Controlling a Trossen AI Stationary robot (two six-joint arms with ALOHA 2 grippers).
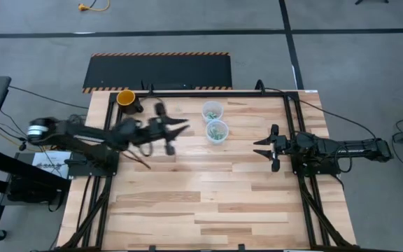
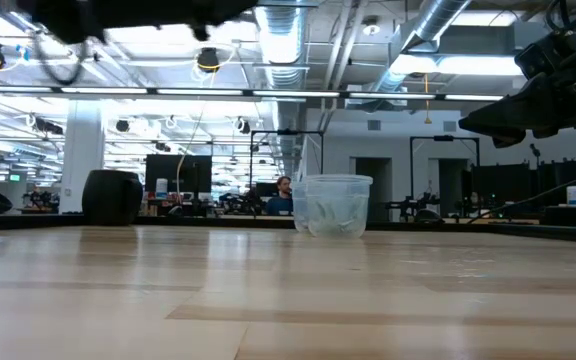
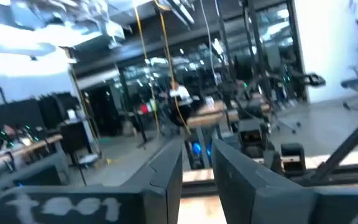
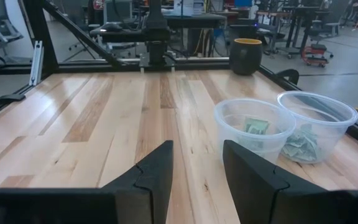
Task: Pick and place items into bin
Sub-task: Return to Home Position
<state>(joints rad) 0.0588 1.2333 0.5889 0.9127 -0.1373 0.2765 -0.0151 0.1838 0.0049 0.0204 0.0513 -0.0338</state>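
Matte black left arm (image 1: 82,133) and right arm (image 1: 341,148) trail black cables, each ending in two angular dark fingers (image 4: 157,171).

Dark cup (image 1: 125,97) on wooden table (image 1: 208,196), near its corner

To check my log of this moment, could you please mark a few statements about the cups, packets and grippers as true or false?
1. One clear cup and the other clear cup both hold green-and-white packets. True.
2. The right gripper is shut on a packet. False: its fingers are apart and empty.
3. A dark cup stands apart from the clear cups. True.
4. Packets lie loose on the table. False: none show on the wood; those seen are in the cups.
5. The left gripper is inside a clear cup. False: it is beside them, outside both.
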